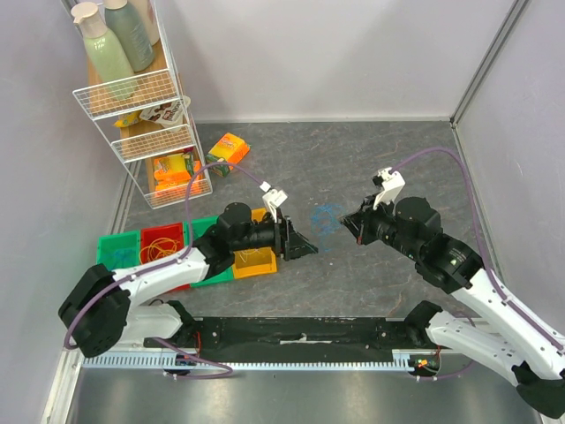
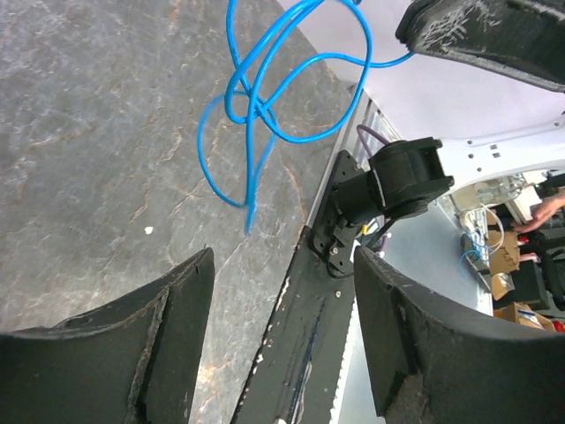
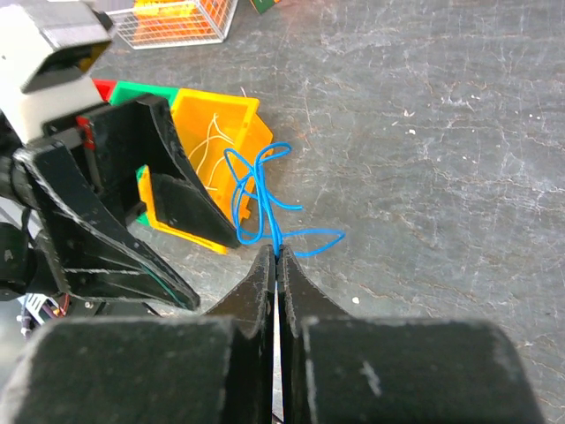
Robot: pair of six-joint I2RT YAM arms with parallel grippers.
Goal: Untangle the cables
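Over the grey stone-patterned bench (image 1: 371, 168), the right tool (image 3: 276, 252) is clamped shut on the blue cable (image 3: 256, 190), pinching one strand at its very tips. The cable's tangled loops spread forward from there toward the left tool (image 2: 284, 256). That tool's jaws stand wide apart with nothing between them, facing the loops but apart from them. Just behind the left tool sits a yellow bin (image 3: 231, 115) with thin yellowish wires (image 3: 212, 137) inside.
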